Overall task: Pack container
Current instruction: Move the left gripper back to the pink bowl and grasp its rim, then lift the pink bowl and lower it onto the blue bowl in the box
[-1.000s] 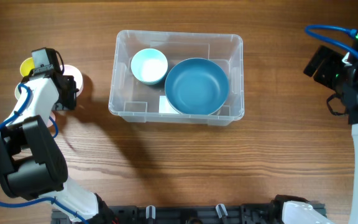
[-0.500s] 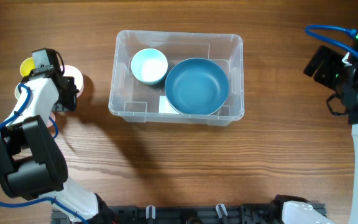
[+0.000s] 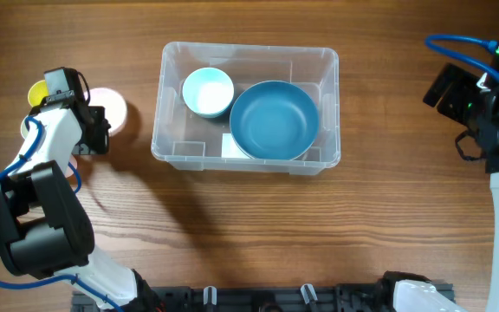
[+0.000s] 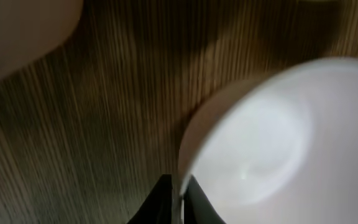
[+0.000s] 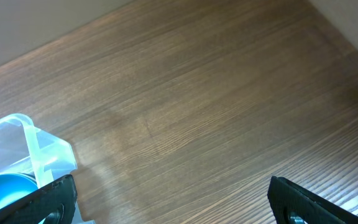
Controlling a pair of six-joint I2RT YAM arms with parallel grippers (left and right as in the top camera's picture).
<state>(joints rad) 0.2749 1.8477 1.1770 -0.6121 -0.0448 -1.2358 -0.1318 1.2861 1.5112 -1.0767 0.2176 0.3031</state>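
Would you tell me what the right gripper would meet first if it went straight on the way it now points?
Most likely the bare table: the open right gripper aims at wood, with the container off to one side. Depth is hard to judge.

- Inside the container (image 3: 246,48), a big blue bowl (image 3: 274,120) and a small pale bowl (image 3: 208,92) take most of the floor; the near-left corner is free.
- Left of it: pink bowl (image 3: 113,109), near.
- Right of it: bare table (image 3: 388,130).
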